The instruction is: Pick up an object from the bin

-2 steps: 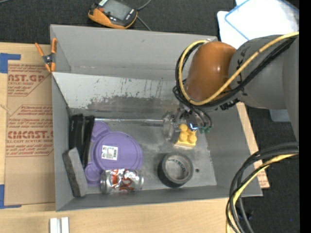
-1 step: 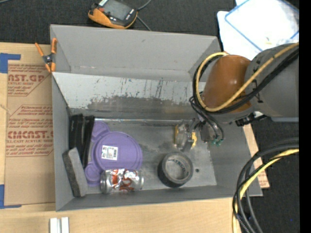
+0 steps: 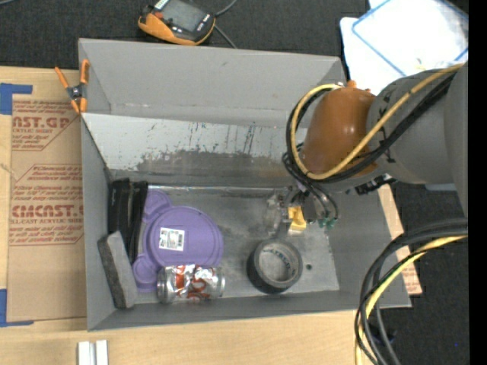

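One purple lid (image 3: 176, 238), one crushed can (image 3: 190, 282), one tape roll (image 3: 274, 265) and one grey block (image 3: 116, 271) lie in the bin. The arm (image 3: 342, 135) dips just behind the roll; whether the jaws are open I cannot tell.

floor: dark carpet (image 3: 304, 14) | top-left: orange-black device (image 3: 176, 20) | top-right: white sheet (image 3: 411, 29)

We see several things on the scratched floor of the grey metal bin (image 3: 236, 211). Along its left wall lie a grey block (image 3: 116, 271) and a black strip (image 3: 120, 207), with a purple round lid (image 3: 183, 238) beside them and a crushed can (image 3: 190, 282) at the lid's near edge. A black tape roll (image 3: 274, 265) lies apart to the right.
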Controlling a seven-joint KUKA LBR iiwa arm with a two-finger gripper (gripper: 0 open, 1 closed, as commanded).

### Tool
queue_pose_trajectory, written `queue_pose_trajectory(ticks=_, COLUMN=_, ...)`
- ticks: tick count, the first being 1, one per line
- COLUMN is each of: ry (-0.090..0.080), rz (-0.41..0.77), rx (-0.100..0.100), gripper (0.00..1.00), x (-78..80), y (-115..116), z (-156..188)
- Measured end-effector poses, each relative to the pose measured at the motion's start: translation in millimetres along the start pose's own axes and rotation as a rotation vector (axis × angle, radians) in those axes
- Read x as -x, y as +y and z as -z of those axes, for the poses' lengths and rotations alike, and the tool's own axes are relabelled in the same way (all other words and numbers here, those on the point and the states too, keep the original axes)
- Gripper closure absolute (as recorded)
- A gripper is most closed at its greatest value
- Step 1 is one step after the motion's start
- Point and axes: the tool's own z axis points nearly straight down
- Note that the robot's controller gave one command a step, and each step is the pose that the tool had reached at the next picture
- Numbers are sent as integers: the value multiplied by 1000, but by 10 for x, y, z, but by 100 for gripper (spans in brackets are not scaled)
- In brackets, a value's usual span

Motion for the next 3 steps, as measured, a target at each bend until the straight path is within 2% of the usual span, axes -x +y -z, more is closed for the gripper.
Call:
queue_pose_trajectory(ticks=1, ry=-11, rz=245, rx=7, gripper=100, x=-28, y=240, z=-82)
queue_pose_trajectory(ticks=2, ry=-11, rz=559, rx=0, gripper=100, x=-390, y=-416, z=537)
queue_pose_trajectory(ticks=3, ry=-27, rz=509, rx=5, gripper=100, x=-700, y=274, z=-387)
